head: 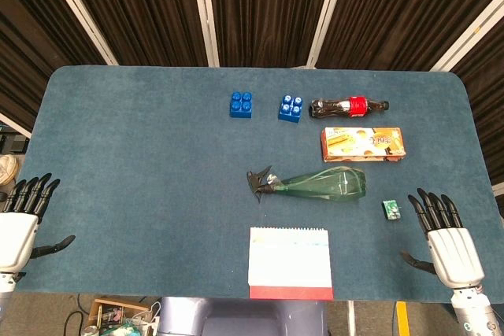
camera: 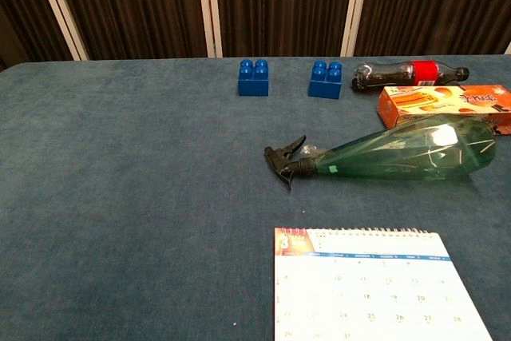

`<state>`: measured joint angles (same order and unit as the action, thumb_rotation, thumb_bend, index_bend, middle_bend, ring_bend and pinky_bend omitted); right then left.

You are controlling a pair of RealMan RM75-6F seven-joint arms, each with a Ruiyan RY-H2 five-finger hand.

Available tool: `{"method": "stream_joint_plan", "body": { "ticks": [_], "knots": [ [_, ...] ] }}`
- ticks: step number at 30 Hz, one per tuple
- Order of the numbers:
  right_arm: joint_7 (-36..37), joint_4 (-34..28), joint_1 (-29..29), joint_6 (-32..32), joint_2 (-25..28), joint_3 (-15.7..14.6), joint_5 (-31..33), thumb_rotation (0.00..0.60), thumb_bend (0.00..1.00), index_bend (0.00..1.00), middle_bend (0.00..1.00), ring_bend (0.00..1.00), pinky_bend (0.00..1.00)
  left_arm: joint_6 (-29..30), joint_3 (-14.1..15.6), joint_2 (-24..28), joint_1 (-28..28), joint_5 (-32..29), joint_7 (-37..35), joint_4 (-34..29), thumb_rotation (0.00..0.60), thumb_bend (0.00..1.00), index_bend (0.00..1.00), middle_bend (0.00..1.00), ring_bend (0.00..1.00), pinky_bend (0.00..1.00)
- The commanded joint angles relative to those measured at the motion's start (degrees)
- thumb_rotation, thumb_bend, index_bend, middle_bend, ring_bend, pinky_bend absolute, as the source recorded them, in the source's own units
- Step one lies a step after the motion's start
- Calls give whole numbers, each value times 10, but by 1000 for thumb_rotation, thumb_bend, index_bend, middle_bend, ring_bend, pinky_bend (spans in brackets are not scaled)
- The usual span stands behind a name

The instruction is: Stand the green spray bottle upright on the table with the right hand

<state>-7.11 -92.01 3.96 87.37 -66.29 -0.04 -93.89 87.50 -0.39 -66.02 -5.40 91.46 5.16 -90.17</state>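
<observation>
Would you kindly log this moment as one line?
bottle lying on table | right hand open, apart | left hand open

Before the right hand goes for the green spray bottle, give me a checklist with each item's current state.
1. Right hand free and spread: ok, it holds nothing.
2. Green spray bottle upright: not ok, it lies on its side, black nozzle pointing toward the robot's left.
3. Bottle body free to grasp: ok, nothing lies on it; in the head view the orange box sits apart behind it.
4. Path from right hand: not ok, a small green item lies between hand and bottle.
5. Standing room: ok, bare table beside the nozzle.
6. Left hand out of the way: ok, at the left edge.
</observation>
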Motion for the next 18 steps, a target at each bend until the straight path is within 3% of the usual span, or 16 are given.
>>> {"method": "stream_joint_plan", "body": {
  "ticks": [1, 13, 18],
  "knots": [
    [-3, -2, -1, 1, 0, 0, -1, 600, 114, 0, 0, 0, 0, 2, 1, 0, 1, 3, 0, 0, 600, 41, 0, 0, 0, 33],
    [-55, 7, 3, 24, -36, 4, -40, 600, 114, 0, 0, 0, 0, 25, 4, 5, 9, 19, -2, -6, 600, 41, 0, 0, 0, 34],
    [-196, 5, 23, 15, -74, 24, -69, 600, 115, 55, 0, 0, 0, 24, 8, 11, 11, 20, -16, -7, 600, 41, 0, 0, 0, 34]
  ]
}}
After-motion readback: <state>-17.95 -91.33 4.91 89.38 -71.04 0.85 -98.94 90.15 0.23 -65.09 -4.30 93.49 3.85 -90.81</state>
